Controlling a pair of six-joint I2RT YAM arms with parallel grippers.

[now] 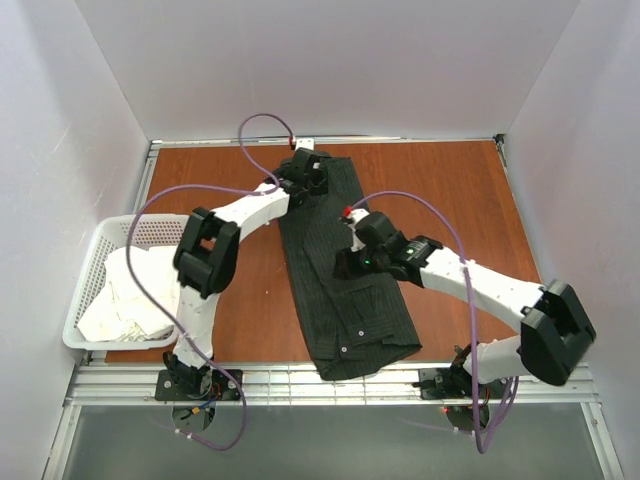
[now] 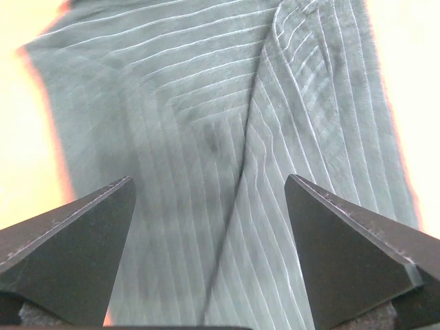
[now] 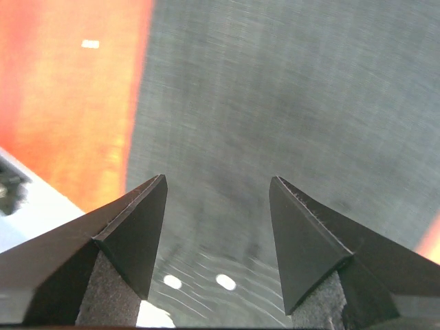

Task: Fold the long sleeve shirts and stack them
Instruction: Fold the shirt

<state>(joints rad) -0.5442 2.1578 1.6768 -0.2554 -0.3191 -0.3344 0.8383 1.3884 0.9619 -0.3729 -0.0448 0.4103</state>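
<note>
Jaws of both grippers stand apart, clamping nothing. The left gripper point(image 2: 210, 179) covers the far end of the dark pinstriped shirt point(image 1: 345, 300); the right gripper point(image 3: 218, 177) hangs over mid-length. The shirt lies as a long strip across the bench point(image 1: 450, 200), with bare wood on either side. A white basket point(image 1: 95, 245) at the left edge holds pale cloth point(image 1: 130, 300).

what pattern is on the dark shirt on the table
The shirt is dark charcoal with fine pale pinstripes, clearest in the left wrist view.
</note>
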